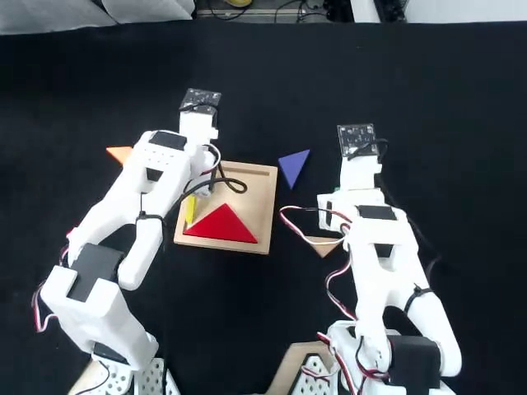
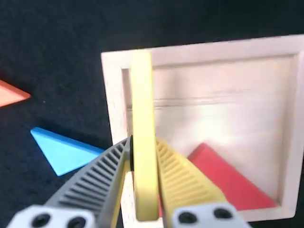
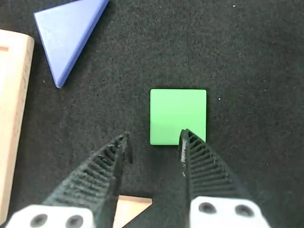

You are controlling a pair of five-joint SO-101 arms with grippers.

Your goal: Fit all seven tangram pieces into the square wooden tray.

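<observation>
1. The left gripper [image 2: 142,147] is clamped on a yellow piece [image 2: 141,95], holding it on edge over the tray's [image 2: 213,50] left wall.
2. To seat it well, I'd move it inside that wall and lay it flat, clear of the red triangle [image 2: 223,178] at the near edge.
3. The piece shows edge-on as a thin, smooth yellow slab; its outline is hidden.
4. The right gripper [image 3: 154,142] hangs parted near the green square [image 3: 178,114] on the tabletop.
</observation>
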